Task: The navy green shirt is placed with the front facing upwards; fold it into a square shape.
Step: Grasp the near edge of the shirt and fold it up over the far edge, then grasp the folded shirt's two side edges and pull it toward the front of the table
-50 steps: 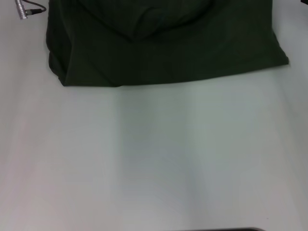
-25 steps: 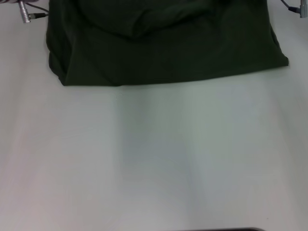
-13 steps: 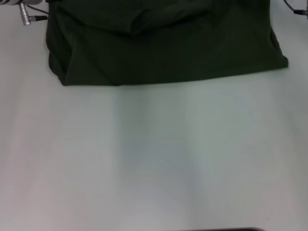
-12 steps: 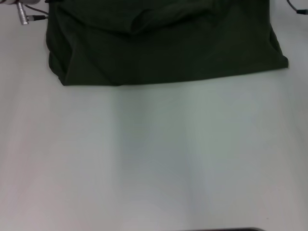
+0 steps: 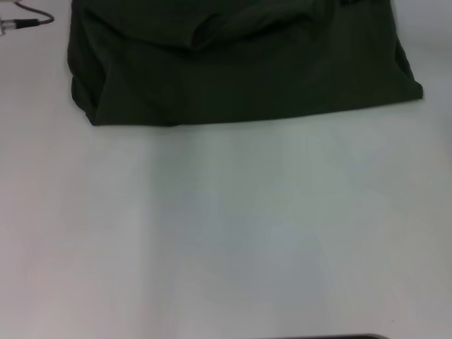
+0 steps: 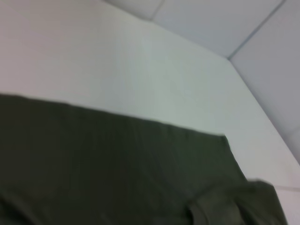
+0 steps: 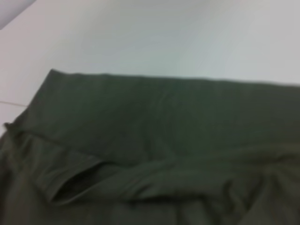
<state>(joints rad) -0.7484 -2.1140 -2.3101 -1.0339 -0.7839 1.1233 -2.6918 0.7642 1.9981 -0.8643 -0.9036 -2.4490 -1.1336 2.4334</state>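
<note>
Head cam, nearest the robot: a dark strip (image 5: 332, 337) just at the bottom edge, can't tell what it is. Then wide bare white table (image 5: 226, 233), nothing on it across the middle. Farther out, the navy green shirt (image 5: 240, 63) lies on the table's far part, running off the top of the view. Its near hem is a fairly straight line, left to right. Left side of shirt is doubled over w/ a thick rounded edge; right corner comes to a point and lies flat. A sleeve opening folds inward near the top centre, wrinkled there. No lettering visible. Far left corner: a grey cable w/ plug (image 5: 18, 21) hangs from the robot's left arm, apart from the fabric.

Left wrist cam: shirt (image 6: 108, 168) fills the lower part, straight edge against white table (image 6: 117, 65); floor tiles (image 6: 262, 56) beyond. Right wrist cam: shirt (image 7: 159, 154) again, sleeve opening gaping, table (image 7: 164, 37) past its hem.

Neither gripper shows in any view — left and right, fingers' opening and any grasp can't be told.
</note>
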